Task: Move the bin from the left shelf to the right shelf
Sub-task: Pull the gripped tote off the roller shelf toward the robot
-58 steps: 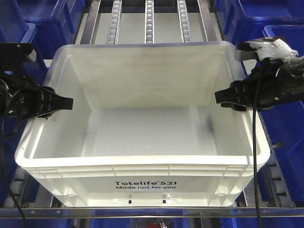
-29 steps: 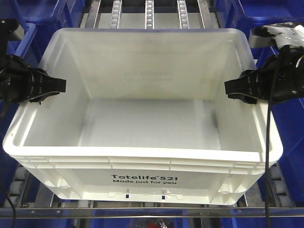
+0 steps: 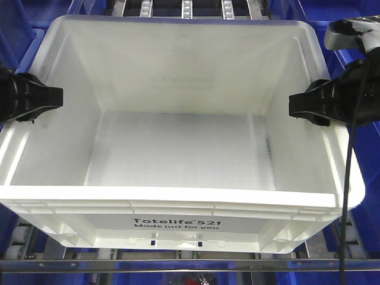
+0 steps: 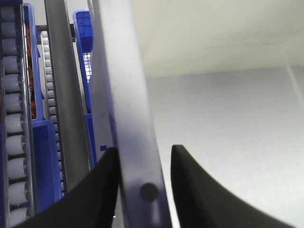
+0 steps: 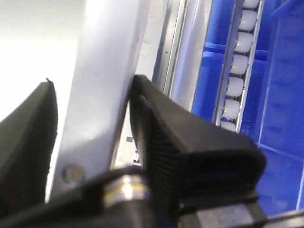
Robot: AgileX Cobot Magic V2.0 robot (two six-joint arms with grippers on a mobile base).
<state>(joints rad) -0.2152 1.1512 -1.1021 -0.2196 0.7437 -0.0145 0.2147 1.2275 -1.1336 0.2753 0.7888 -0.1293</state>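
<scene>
The white bin (image 3: 178,148) with black "Totelife 521" print fills the front view, open side up and empty. My left gripper (image 3: 56,98) clamps its left rim, and my right gripper (image 3: 294,107) clamps its right rim. In the left wrist view the grey-white rim wall (image 4: 126,85) runs between the black fingers of the left gripper (image 4: 142,149); the outer finger touches it. In the right wrist view the rim (image 5: 109,57) sits between the ribbed pads of the right gripper (image 5: 92,80), the outer pad against it.
Dark blue totes (image 3: 18,24) flank the bin on both sides. Roller rails (image 3: 187,7) of the shelf run behind it, and a metal front bar (image 3: 190,266) crosses below. White rollers (image 5: 237,85) line the rail outside the right rim.
The bin has come toward the camera and looms larger, covering most of the roller rails. Both grippers moved with it, still on the rims, drifting outward in the frame.
</scene>
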